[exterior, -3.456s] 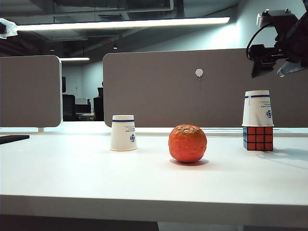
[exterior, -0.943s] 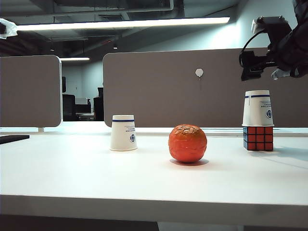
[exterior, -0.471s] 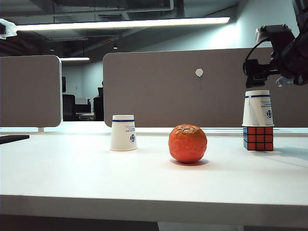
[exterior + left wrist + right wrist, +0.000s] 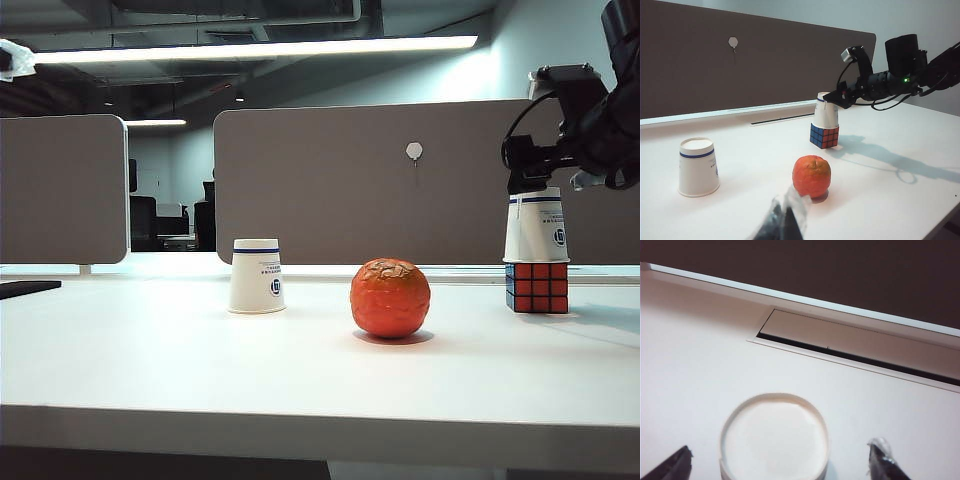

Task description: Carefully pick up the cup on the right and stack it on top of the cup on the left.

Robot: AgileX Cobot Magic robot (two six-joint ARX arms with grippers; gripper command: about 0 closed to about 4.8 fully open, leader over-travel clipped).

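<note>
The cup on the right [image 4: 536, 226] is white paper with a blue band and stands upside down on a Rubik's cube [image 4: 537, 288]. My right gripper [image 4: 526, 181] is open at the level of its top. In the right wrist view the cup's upturned base [image 4: 775, 440] lies between the two spread fingertips [image 4: 884, 460], and nothing is gripped. The cup on the left [image 4: 257, 276] stands upside down on the table, also in the left wrist view [image 4: 698, 166]. My left gripper [image 4: 788, 216], wrapped in tape, hangs shut and well short of the left cup.
An orange [image 4: 390, 298] sits on the white table [image 4: 200, 370] between the two cups. A grey partition wall [image 4: 400, 200] runs behind them, with a cable slot [image 4: 850, 347] in the table just behind the right cup.
My right gripper has come down from just above to the top of the right cup. It stays open. Cups, orange, cube and left arm have not moved.
</note>
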